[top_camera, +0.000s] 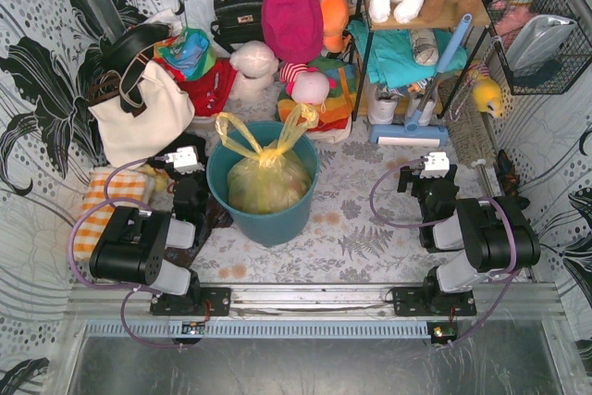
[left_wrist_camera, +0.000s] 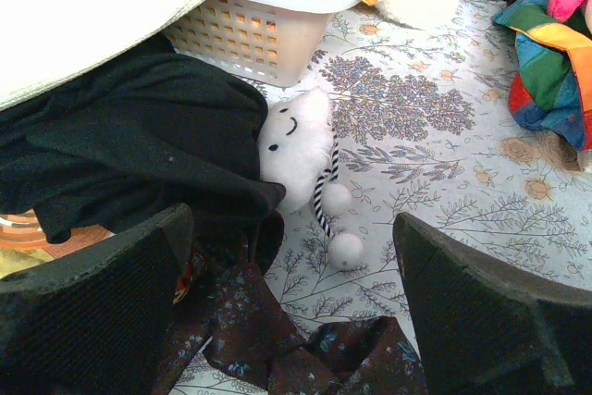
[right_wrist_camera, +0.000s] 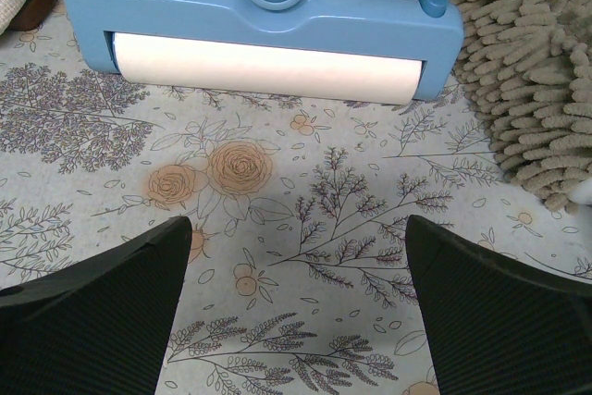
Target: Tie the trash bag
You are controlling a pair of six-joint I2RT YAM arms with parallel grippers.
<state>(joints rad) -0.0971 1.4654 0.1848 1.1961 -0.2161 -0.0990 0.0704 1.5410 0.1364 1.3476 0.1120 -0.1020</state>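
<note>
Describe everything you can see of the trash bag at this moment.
The trash bag is thin, translucent yellow-green plastic, crinkled, with pale crumpled contents showing through. It sits upright inside the teal bin, its bulging body filling the opening. Its top is gathered at the centre into what looks like a knot, from which two loose ends flare upward, one to the left and one to the right. Nothing but the bin appears to touch it. Only the top view shows it.

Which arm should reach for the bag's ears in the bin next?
Probably left. The left fingers sit beside the teal bin holding the trash bag; the right fingers are farther off across the table. Both open, empty.
</note>
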